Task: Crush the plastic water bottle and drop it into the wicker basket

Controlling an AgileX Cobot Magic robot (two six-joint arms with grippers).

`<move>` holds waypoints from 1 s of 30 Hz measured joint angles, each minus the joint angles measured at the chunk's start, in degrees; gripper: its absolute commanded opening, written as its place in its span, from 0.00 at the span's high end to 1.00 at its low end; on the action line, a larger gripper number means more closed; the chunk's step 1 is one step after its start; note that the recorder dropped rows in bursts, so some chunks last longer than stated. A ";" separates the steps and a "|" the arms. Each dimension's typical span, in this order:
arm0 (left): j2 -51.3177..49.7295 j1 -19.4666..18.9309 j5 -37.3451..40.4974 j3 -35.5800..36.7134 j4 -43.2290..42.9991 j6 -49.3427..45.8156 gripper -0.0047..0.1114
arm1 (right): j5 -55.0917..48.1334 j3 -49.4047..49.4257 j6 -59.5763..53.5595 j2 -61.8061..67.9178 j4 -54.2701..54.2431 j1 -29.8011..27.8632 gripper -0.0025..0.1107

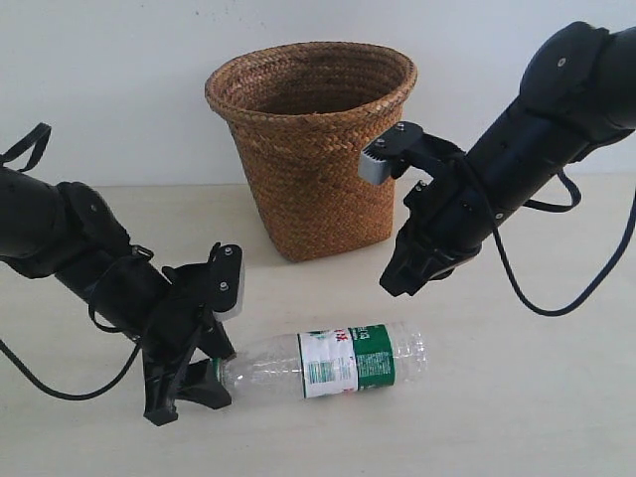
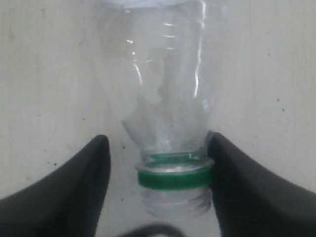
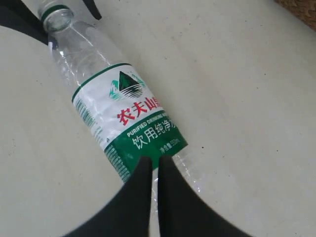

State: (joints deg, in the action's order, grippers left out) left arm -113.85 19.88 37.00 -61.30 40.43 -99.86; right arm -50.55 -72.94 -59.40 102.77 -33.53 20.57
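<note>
The plastic water bottle (image 1: 333,362) lies on its side on the table, uncapped neck toward the left, in front of the wicker basket (image 1: 310,149). My left gripper (image 1: 206,370) is open and straddles the neck. In the left wrist view the green ring (image 2: 174,177) touches one finger (image 2: 242,182), while the other finger (image 2: 74,187) stands apart from it. My right gripper (image 1: 397,283) hangs shut and empty above the bottle's base end. In the right wrist view its tips (image 3: 154,160) sit over the green label of the bottle (image 3: 123,108).
The basket stands upright behind the bottle, near the wall. A corner of the basket (image 3: 302,7) shows in the right wrist view. Light tabletop (image 1: 517,397) surrounds the bottle. Cables trail from both arms.
</note>
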 measured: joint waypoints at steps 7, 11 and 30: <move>0.00 0.00 0.11 0.00 -3.62 -0.21 0.92 | 0.00 0.00 1.54 0.00 -0.83 0.00 0.98; 0.00 0.00 0.23 0.00 -4.59 -0.21 0.92 | -2.24 0.00 3.20 0.00 -6.37 0.00 0.98; 0.00 0.00 0.35 0.00 -4.52 3.90 0.92 | -3.42 -5.51 16.70 8.81 -8.73 5.12 0.98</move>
State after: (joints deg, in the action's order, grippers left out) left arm -113.85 19.88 37.35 -61.30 35.91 -95.96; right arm -53.97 -78.45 -42.70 111.57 -42.25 25.69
